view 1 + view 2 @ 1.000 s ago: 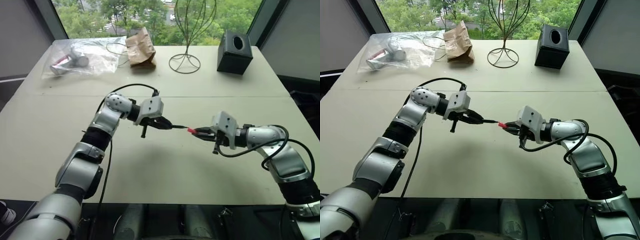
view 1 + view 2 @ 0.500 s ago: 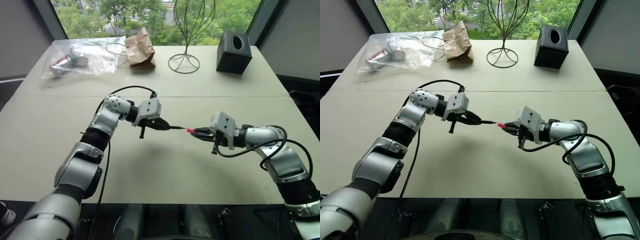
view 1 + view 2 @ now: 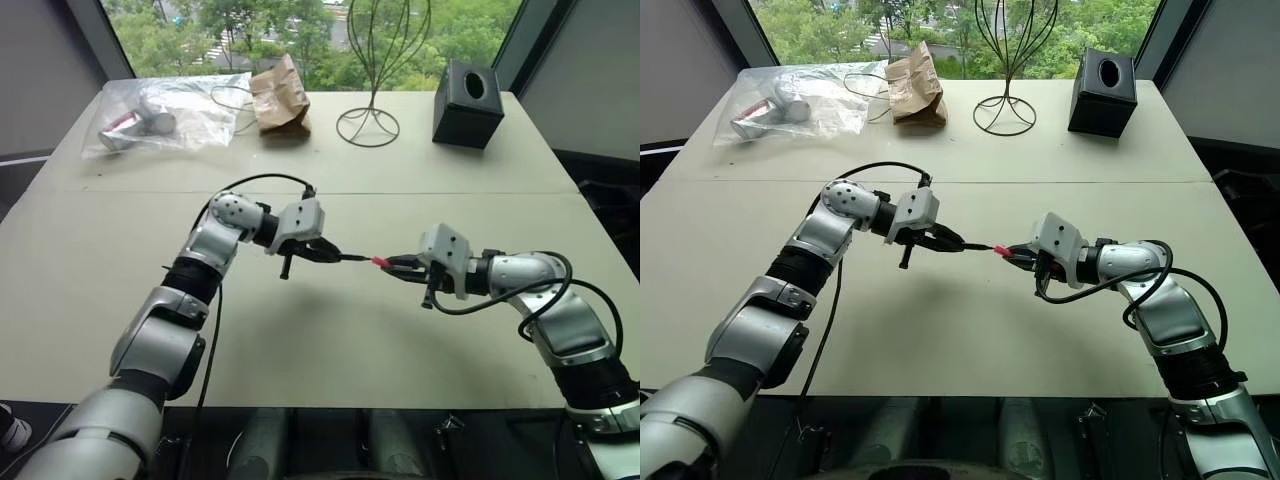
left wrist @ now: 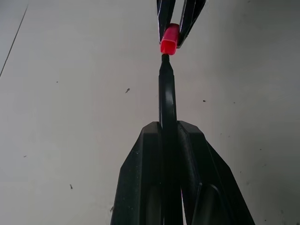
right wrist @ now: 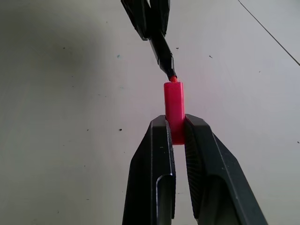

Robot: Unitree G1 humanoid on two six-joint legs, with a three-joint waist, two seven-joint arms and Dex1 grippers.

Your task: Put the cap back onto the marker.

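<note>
Nearest to us, both arms meet above the bare middle of the pale desk. We see the left end effector clamped on the marker, its two black fingers pressed against the dark barrel, which sticks out toward the robot's right. The right end effector is pinched on the cap, the small red cylinder caught by its rear part between the fingers with its open end facing the marker.

In the right wrist view, the marker's tip sits right at the mouth of the cap; whether it has entered we cannot tell. In the left wrist view, barrel and cap line up nearly end to end. Both are held off the desk, between the two arms.

Farther back, a seam crosses the desk from side to side. Beyond it, along the far edge by the window, from the robot's left to right: a clear plastic bag with items inside, a crumpled brown paper bag, a wire stand and a black box with a round hole on top.
</note>
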